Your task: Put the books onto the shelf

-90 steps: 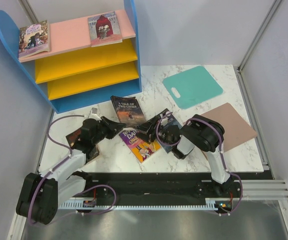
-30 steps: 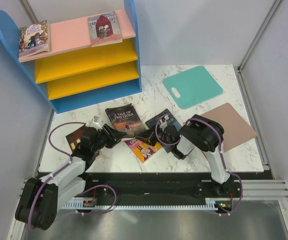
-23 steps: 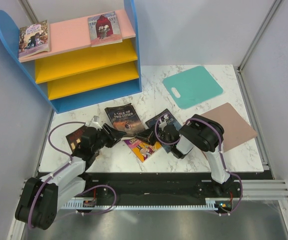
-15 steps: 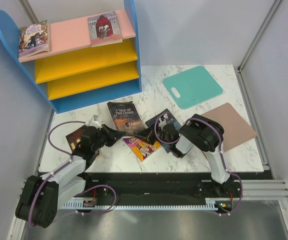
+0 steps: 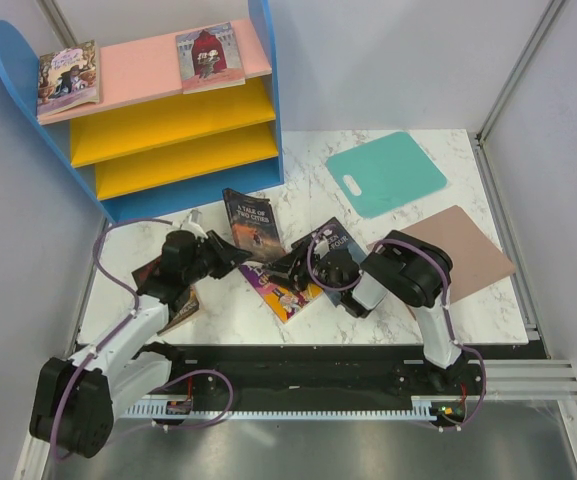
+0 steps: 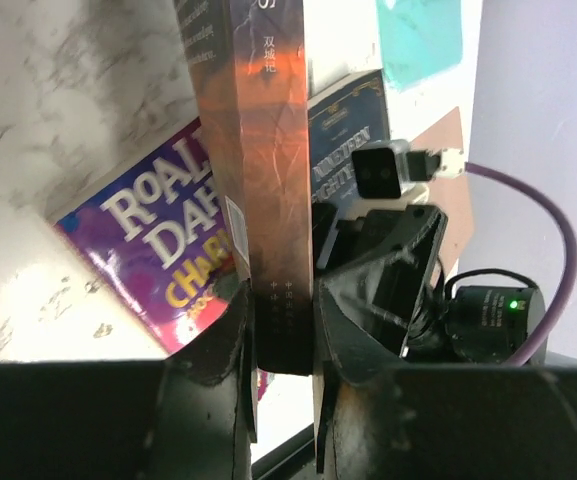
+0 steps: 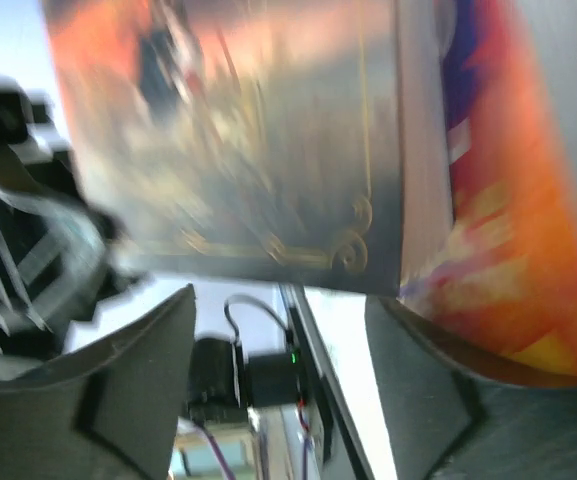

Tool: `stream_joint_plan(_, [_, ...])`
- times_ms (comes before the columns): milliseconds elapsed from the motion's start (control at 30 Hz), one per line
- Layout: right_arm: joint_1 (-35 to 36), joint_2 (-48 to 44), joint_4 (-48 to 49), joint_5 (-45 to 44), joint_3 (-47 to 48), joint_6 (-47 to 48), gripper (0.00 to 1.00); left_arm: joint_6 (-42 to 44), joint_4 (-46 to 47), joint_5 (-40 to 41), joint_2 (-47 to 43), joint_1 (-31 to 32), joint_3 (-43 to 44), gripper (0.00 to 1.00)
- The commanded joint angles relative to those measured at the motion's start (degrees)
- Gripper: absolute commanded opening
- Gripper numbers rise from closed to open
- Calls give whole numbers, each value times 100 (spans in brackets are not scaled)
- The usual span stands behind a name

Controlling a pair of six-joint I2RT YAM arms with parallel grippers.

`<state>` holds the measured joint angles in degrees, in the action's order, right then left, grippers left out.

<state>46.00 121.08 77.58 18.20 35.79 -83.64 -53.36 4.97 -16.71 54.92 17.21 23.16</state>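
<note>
Nearest, the right gripper (image 5: pixel 286 270) gapes wide over the Roald Dahl book (image 5: pixel 280 298). Beside it, the left gripper (image 6: pixel 283 300) pinches the tilted Tale of Two Cities paperback (image 5: pixel 253 222); farther back, 2 books (image 5: pixel 68 78) lie on the pink top of the shelf (image 5: pixel 168 120).

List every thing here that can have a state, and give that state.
Tale of Two Cities book: clamped in left gripper.
left gripper: shut on that book's near edge.
right gripper: open, holding nothing.
Roald Dahl book: lying flat on table.
Nineteen Eighty-Four book: lying on table.
shelf: upright, two books on top board.
</note>
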Motion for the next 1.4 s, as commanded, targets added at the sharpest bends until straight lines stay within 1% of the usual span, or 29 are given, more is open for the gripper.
stream_joint_plan(0, [164,-453,2279,492,-353,673,82,896,120,-306,-157,54,1172,2])
stream_joint_plan(33, [164,-488,2279,509,-397,717,98,941,75,-350,-148,54,1356,2])
stream_joint_plan(367, [164,-462,2288,510,-608,884,98,1530,-664,-790,-130,45,2315,2])
stream_joint_plan(500, [164,-304,2305,510,-635,893,98,1671,-708,-843,-157,37,2658,2])
stream_joint_plan(667, [164,-93,2305,545,-591,867,98,1575,-708,-807,-121,10,3019,2])
stream_joint_plan(767, [164,21,2305,580,-538,858,98,1382,-533,-982,-69,-86,3142,2])
stream_joint_plan(967, [173,179,2305,633,-485,866,98,531,477,-1694,221,-587,3116,2])
stream_joint_plan(1033, [164,206,2305,641,-494,867,98,319,899,-1870,361,-824,3107,2])
stream_joint_plan(1100, [164,250,2305,659,-459,867,98,-67,1197,-2125,449,-1113,3107,2])
stream_joint_plan(1167, [173,346,2305,720,-389,823,98,-471,1690,-2336,564,-1368,3090,2])
stream_joint_plan(1367, [164,434,2305,773,-345,787,98,-1008,2322,-2609,897,-1650,3292,2])
